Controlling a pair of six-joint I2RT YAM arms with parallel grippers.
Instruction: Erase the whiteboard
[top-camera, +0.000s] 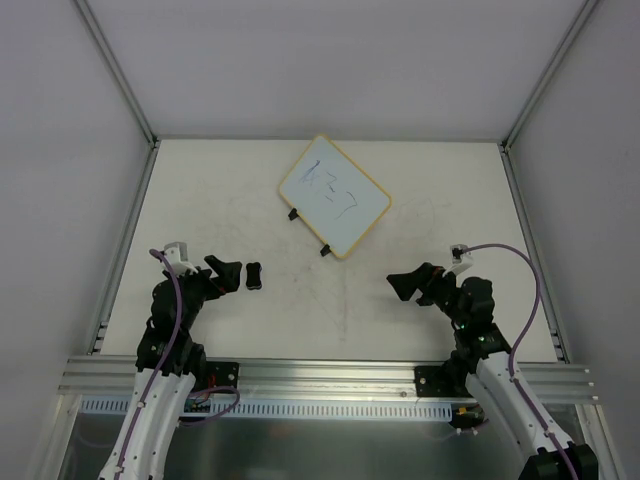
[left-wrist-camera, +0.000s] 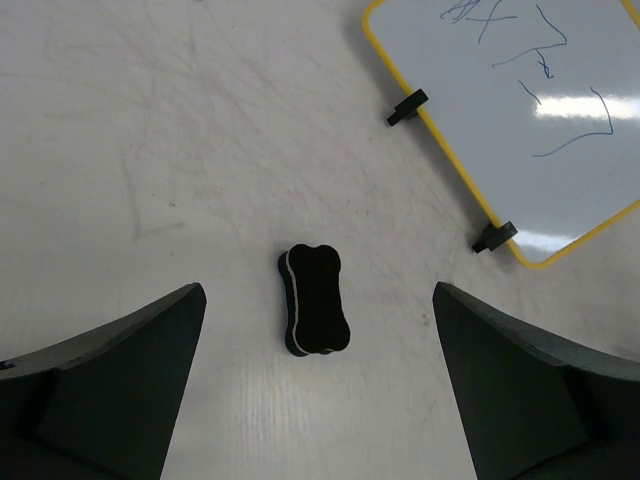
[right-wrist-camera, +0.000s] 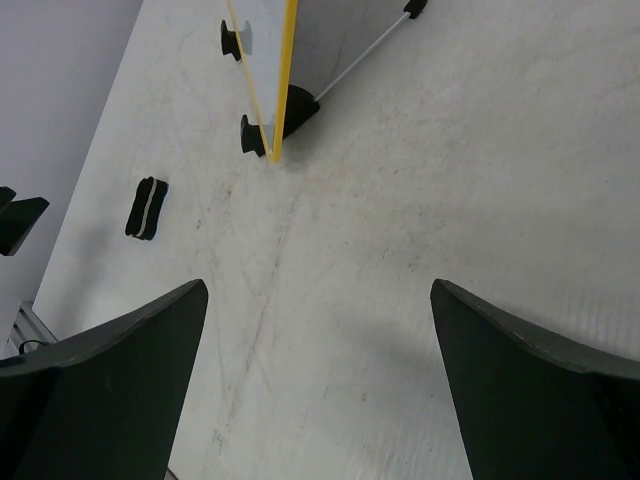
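Observation:
The whiteboard (top-camera: 335, 197) lies turned like a diamond at the back middle of the table, with a yellow frame, two black clips on its near-left edge and dark scribbles. It also shows in the left wrist view (left-wrist-camera: 530, 110) and, at a low angle, in the right wrist view (right-wrist-camera: 282, 80). A small black eraser (top-camera: 254, 275) lies on the table just ahead of my left gripper (top-camera: 228, 272), which is open and empty. In the left wrist view the eraser (left-wrist-camera: 320, 308) sits between the open fingertips' line of my left gripper (left-wrist-camera: 319, 290). My right gripper (top-camera: 403, 286) is open and empty over bare table (right-wrist-camera: 320, 290).
Grey walls and aluminium rails (top-camera: 125, 240) border the table on the left, back and right. The eraser shows far left in the right wrist view (right-wrist-camera: 147, 207). The tabletop (top-camera: 340, 300) is scuffed with faint marks.

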